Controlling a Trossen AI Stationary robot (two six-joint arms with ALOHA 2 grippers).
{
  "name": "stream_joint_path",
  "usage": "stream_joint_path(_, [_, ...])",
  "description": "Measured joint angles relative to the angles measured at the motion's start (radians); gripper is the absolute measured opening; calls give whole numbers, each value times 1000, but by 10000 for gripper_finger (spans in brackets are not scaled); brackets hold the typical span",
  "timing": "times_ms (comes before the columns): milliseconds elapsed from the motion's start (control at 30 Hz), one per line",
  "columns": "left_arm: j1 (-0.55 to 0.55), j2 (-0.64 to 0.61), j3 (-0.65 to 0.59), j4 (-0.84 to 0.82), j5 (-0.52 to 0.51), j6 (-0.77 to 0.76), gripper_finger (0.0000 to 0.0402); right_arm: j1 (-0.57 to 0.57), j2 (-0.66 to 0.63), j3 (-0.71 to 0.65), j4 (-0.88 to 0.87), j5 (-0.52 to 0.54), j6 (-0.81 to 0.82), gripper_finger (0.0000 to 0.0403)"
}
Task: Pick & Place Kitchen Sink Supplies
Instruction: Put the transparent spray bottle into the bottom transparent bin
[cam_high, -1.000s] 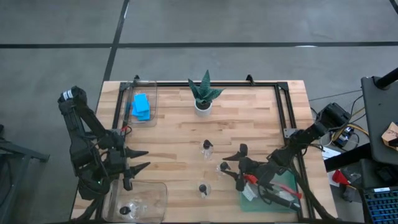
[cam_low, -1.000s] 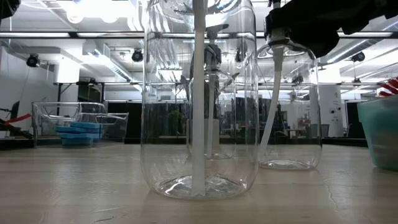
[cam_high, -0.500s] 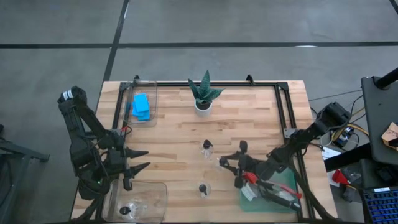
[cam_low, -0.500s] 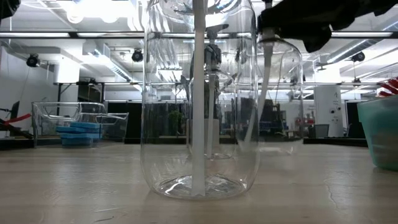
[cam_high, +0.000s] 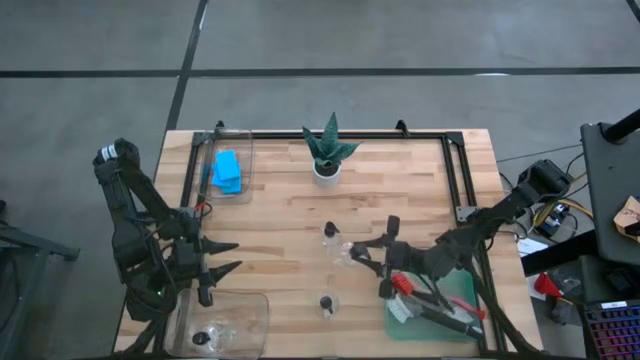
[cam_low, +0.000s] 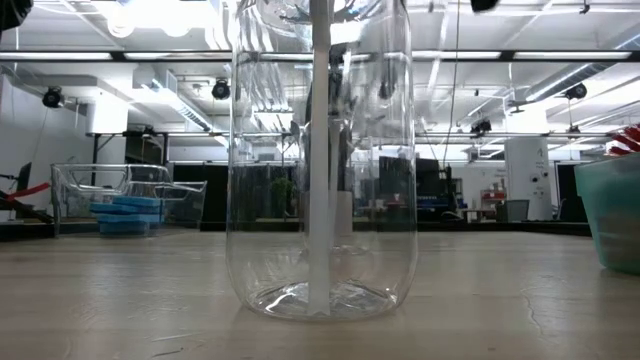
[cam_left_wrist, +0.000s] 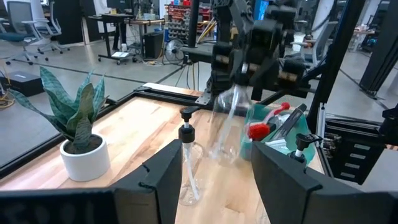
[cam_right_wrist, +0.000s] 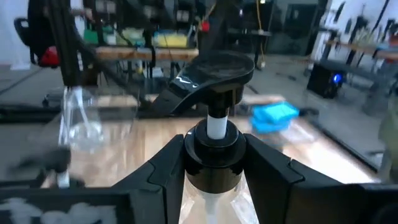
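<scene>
- Right pincer (cam_high: 372, 262): clamped on the black pump neck of one clear plastic pump bottle (cam_right_wrist: 214, 177). In the left wrist view this bottle (cam_left_wrist: 228, 127) hangs tilted, its base off the wooden tabletop (cam_high: 400, 190), near the tabletop's centre.
- Clear black-capped bottles counted in the high view: four. One is the held bottle. One stands upright (cam_high: 330, 233) just beside it, toward the plant. One stands upright (cam_high: 326, 303) nearer the front edge; it fills the low view (cam_low: 320, 160) with its white dip tube. One black-capped bottle (cam_high: 203, 337) lies inside the clear plastic bin (cam_high: 250, 305) at the front-left corner.
- Green tray (cam_high: 462, 295) at the front-right, beside the right arm: it carries long red-and-black-handled brushes (cam_high: 440, 310). Their number cannot be told; at least one red handle (cam_left_wrist: 260, 130) and black handles show.
- Second clear plastic bin (cam_high: 245, 150) at the back-left: bright-blue flat rectangular sponges (cam_high: 227, 171) are stacked inside. At least two show; the full count cannot be told.
- One small green potted plant in a white pot (cam_high: 327, 150) stands at the back centre.
- Left pincer (cam_high: 230, 257): fingers apart, holding nothing, above the front-left area just behind the front bin.
</scene>
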Motion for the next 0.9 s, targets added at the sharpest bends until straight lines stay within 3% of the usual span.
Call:
stream_joint_path(233, [0, 0, 0, 0, 18, 0, 183, -65, -3, 82, -11, -162, -41, 135])
stream_joint_path(567, [0, 0, 0, 0, 23, 4, 184, -104, 17, 193, -40, -313, -57, 136])
stream_joint_path(900, [0, 0, 0, 0, 23, 10, 184, -157, 173, 404, -90, -547, -64, 137])
